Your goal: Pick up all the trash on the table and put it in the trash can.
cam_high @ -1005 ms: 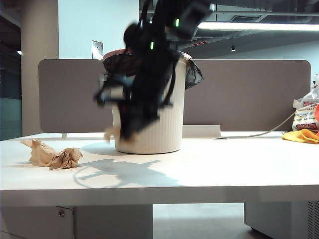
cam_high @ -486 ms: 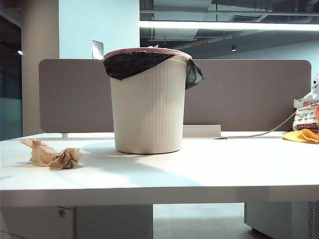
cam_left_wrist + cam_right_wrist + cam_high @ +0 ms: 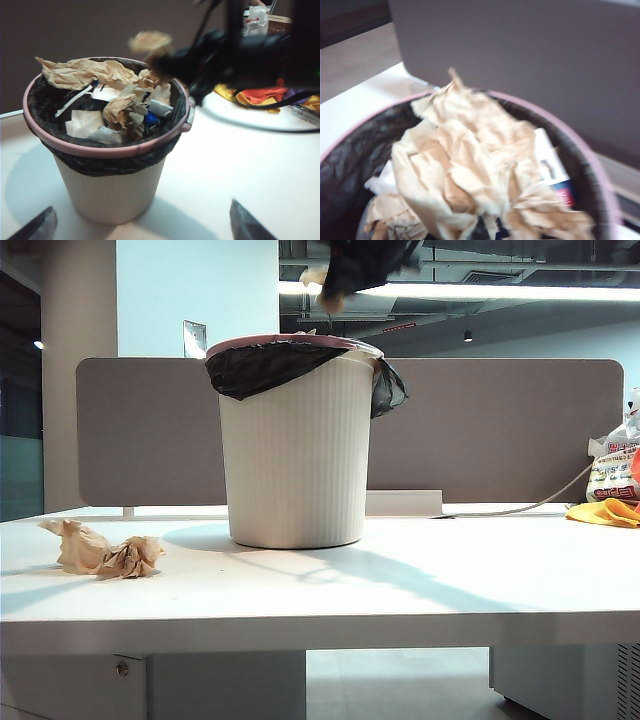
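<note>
Table: you have the wide flat white desk top (image 3: 420, 590) with its thick front edge toward the exterior camera; bare surface lies open in front of and to the right of the bin.
Divider: the grey-brown panel (image 3: 500, 430) closes off the far edge behind the bin.
Trash can: the large off-white ribbed plastic bucket (image 3: 295, 460) with pink rim and black liner stands mid-table, already holding crumpled tan paper (image 3: 95, 75).
Right gripper: (image 3: 330, 285) you see it blurred above the rim, clenched on a tan paper wad (image 3: 465, 165).
Left gripper: (image 3: 142, 227) held well away from the bin, jaws spread wide, nothing in them.
Remaining trash: crumpled tan-brown wads (image 3: 100, 552) lie near the left edge.
Writing: the printed white bag (image 3: 612, 472) at far right is unreadable.
</note>
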{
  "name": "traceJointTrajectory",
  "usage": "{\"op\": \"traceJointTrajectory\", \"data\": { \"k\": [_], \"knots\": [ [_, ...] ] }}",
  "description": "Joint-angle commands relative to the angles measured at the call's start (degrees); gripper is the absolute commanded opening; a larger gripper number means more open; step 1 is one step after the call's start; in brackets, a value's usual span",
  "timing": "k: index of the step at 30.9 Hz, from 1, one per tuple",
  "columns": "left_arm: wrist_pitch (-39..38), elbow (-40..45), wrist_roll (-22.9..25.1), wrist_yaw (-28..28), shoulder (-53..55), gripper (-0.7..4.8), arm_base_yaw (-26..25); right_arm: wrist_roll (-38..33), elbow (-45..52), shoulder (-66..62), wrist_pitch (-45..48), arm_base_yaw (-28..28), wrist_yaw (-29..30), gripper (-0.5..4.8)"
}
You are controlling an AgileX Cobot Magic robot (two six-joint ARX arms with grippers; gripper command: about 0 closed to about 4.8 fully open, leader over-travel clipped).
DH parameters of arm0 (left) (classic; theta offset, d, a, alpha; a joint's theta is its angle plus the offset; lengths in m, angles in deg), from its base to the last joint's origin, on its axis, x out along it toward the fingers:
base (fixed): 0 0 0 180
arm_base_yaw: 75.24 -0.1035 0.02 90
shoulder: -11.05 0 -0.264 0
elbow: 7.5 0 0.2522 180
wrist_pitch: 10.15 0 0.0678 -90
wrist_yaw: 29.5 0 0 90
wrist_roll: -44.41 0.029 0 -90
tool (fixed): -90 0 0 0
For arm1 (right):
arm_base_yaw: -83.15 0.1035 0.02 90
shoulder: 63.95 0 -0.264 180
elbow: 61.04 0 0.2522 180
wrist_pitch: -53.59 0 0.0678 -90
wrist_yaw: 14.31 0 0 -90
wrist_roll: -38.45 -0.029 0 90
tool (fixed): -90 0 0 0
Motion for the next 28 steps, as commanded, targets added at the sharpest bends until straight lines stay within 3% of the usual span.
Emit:
{"op": "traceJointTrajectory", "data": {
  "k": [1,2,3,5,7,18,28],
  "knots": [
    [0.52,-0.2,-0.15,-0.28,-0.04,4.79,0.0,-0.04,-0.22,-0.55,0.26,0.0,4.33,0.27],
    [0.55,-0.2,-0.15,-0.11,-0.04,4.79,-0.02,0.0,-0.22,-0.59,0.2,0.0,4.87,0.86],
    [0.55,-0.2,-0.15,-0.04,-0.04,4.79,-0.02,0.02,-0.22,-0.61,0.22,0.15,4.79,1.97],
    [0.44,-0.2,-0.15,-0.09,-0.04,4.79,-0.02,0.07,-0.28,-0.59,0.35,0.22,4.76,3.71],
    [0.39,-0.2,-0.15,-0.11,-0.04,4.79,-0.02,0.09,-0.28,-0.55,0.31,0.22,4.74,4.2],
    [-1.75,-0.24,-0.13,-0.13,-1.18,4.79,-0.02,2.97,-2.86,1.66,-7.52,0.33,4.96,4.31],
    [-10.34,-0.24,0.28,3.61,-10.47,4.79,-0.04,2.6,-3.13,7.41,-15.28,10.21,6.32,4.31]
  ]
}}
